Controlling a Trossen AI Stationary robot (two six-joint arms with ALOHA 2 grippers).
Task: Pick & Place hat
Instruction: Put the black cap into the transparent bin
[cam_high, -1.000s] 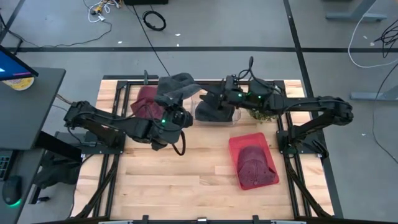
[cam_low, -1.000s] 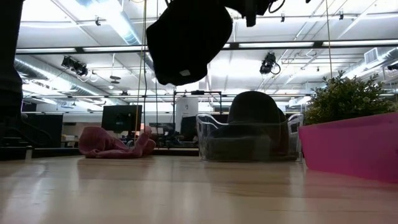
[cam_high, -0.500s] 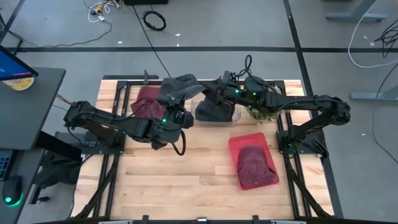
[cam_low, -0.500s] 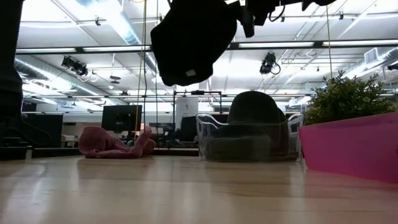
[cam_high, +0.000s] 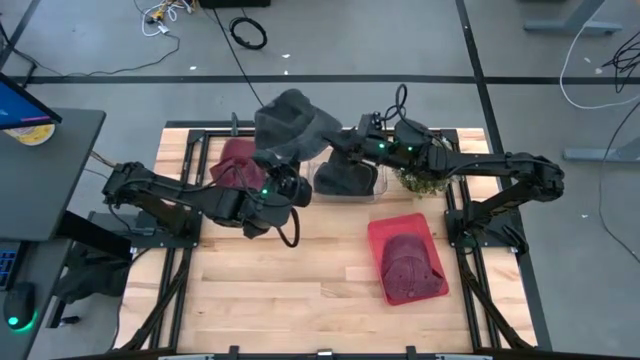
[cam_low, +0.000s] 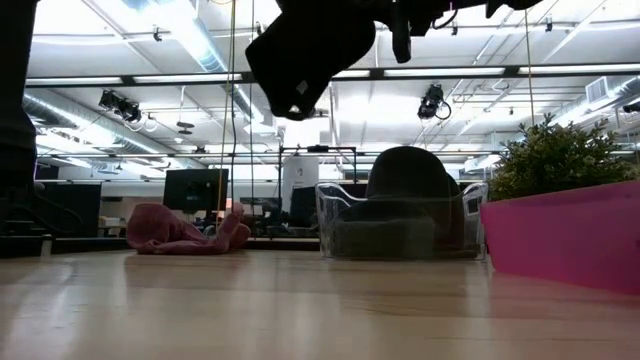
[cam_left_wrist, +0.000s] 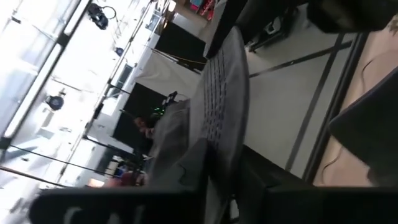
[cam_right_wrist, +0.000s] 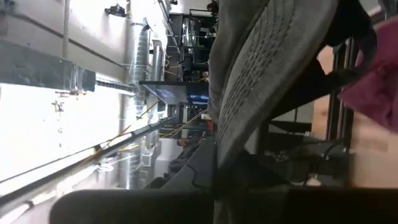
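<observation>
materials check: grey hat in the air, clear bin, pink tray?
Grey hat: soft woven fabric, matte; it sags and folds, and the right wrist view shows rows of stitching.
Clear bin: looks like rigid transparent plastic, glossy; the dark hat inside shows through its walls.
Pink tray: probably moulded plastic, opaque, smooth walls, slight sheen.

Dark grey, seemingly ribbed hat (cam_high: 290, 123)
</observation>
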